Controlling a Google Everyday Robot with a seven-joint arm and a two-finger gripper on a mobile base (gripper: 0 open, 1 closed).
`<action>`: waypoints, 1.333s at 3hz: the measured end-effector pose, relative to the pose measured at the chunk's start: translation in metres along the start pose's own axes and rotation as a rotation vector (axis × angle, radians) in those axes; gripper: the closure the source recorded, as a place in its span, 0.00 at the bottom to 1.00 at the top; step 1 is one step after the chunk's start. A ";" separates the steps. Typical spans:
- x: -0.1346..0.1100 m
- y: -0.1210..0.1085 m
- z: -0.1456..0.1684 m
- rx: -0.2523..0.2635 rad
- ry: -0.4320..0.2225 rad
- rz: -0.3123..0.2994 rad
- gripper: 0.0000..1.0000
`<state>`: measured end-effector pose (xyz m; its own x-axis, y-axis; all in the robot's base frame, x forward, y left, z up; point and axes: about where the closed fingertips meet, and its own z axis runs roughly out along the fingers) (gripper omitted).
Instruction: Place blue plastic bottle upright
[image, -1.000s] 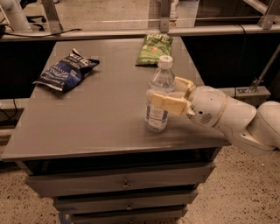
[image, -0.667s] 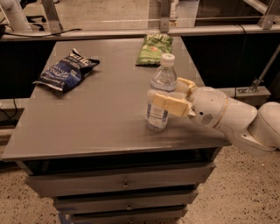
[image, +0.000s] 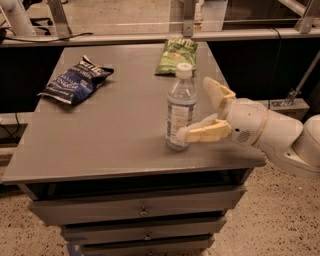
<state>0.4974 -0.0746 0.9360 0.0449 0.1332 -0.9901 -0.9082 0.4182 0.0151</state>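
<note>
Since a second ago your cream two-finger gripper (image: 198, 111) is no longer clamping the clear slim plastic water bottle with the white cap and pale blue-and-white label (image: 181, 107). Its jaws are now standing spread. One finger (image: 216, 93) is lifting away behind and to the right of the bottle's shoulder, and the other (image: 205, 132) is lying low across the front of the base. You cannot tell whether that tip is touching the plastic or sitting just in front of it.

The bottle is standing on the grey worktop (image: 115, 140), close to the front edge and right of the middle, well apart from the dark blue crinkled chip bag (image: 75, 82) near the back left corner and the green snack bag (image: 177, 56) at the back edge.

Its long axis is running vertically, base down and the white screw cap (image: 184, 70) pointing straight up, so the placing is looking done.

You are probably dealing with something light, thin-walled and smooth, tall on a narrow foot, so it is likely to topple at a nudge. If you are taking hold again, grip across the labelled middle, gently enough not to dent it, and keep the low finger clear of the base as you are backing away.
</note>
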 end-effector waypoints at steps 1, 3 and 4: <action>-0.002 -0.008 -0.027 0.007 0.081 -0.052 0.00; -0.012 -0.044 -0.151 0.117 0.303 -0.136 0.00; -0.012 -0.046 -0.156 0.121 0.312 -0.138 0.00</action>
